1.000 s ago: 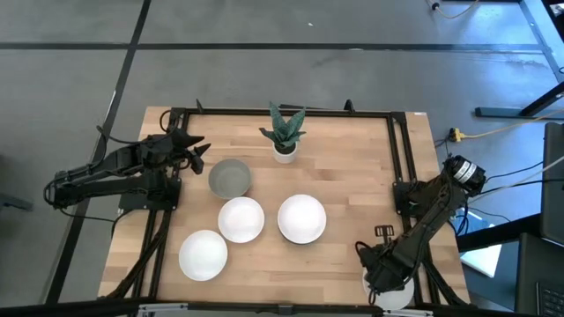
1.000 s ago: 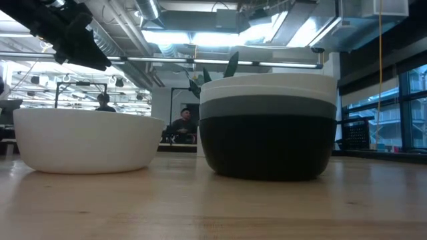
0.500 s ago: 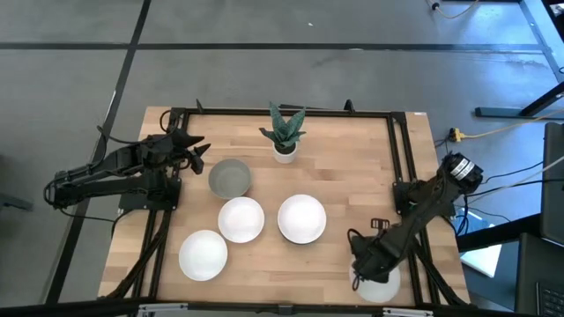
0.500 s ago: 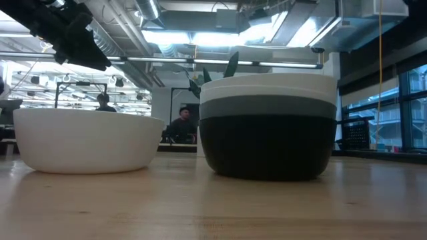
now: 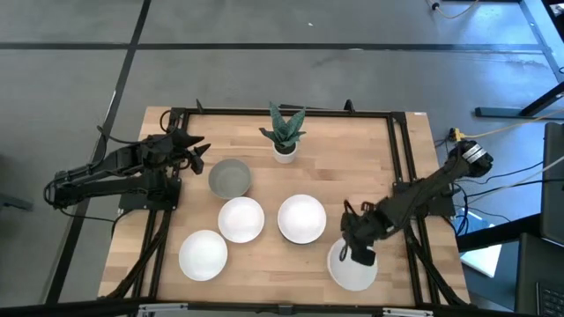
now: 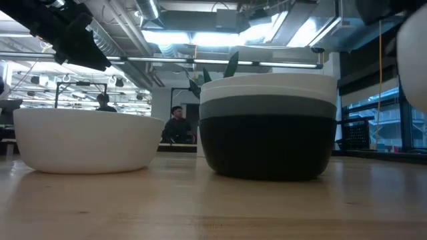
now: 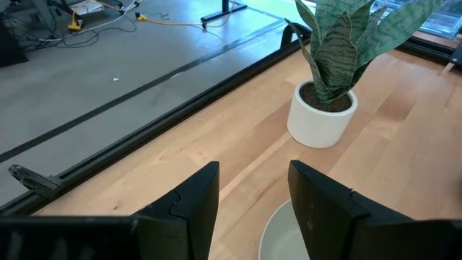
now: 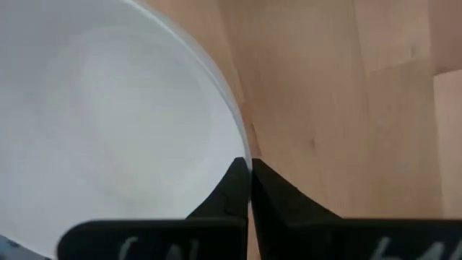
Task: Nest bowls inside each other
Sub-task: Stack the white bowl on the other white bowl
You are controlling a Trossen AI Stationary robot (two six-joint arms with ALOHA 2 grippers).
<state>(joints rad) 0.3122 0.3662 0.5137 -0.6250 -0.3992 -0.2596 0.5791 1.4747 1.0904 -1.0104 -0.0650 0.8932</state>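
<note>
My right gripper (image 5: 357,253) is shut on a white bowl (image 5: 352,269) above the table's near right part; in the low view this bowl (image 6: 415,60) shows high at the right edge. Two more white bowls (image 5: 301,218) (image 5: 241,219) (image 5: 204,254) and a grey bowl (image 5: 230,177) rest on their bases on the wood. The low view shows a stack (image 6: 267,127) with a black bowl at the bottom, grey in the middle and white on top. My left gripper (image 5: 199,155) stands open beside the grey bowl's far left rim (image 7: 278,231), touching nothing. My right gripper (image 8: 249,165) pinches the white bowl's rim (image 8: 244,148), on the bowl's far side, with one finger (image 8: 232,189) inside the bowl and the other (image 8: 273,193) outside. The fingers point steeply down from above. The bowl hangs below them, lifted clear of the table.
A small white pot with a green plant (image 5: 284,134) stands at the far middle. A black frame (image 5: 398,150) runs along the table's far, left and right sides. Bare wood (image 5: 352,167) lies on the far right. People stand in the room beyond (image 6: 177,123).
My right gripper has swung from the table's near right corner toward the table's left and far side and has risen, staying shut on the white bowl. The bowl has gone with it and now hangs over the wood, showing in the low view.
</note>
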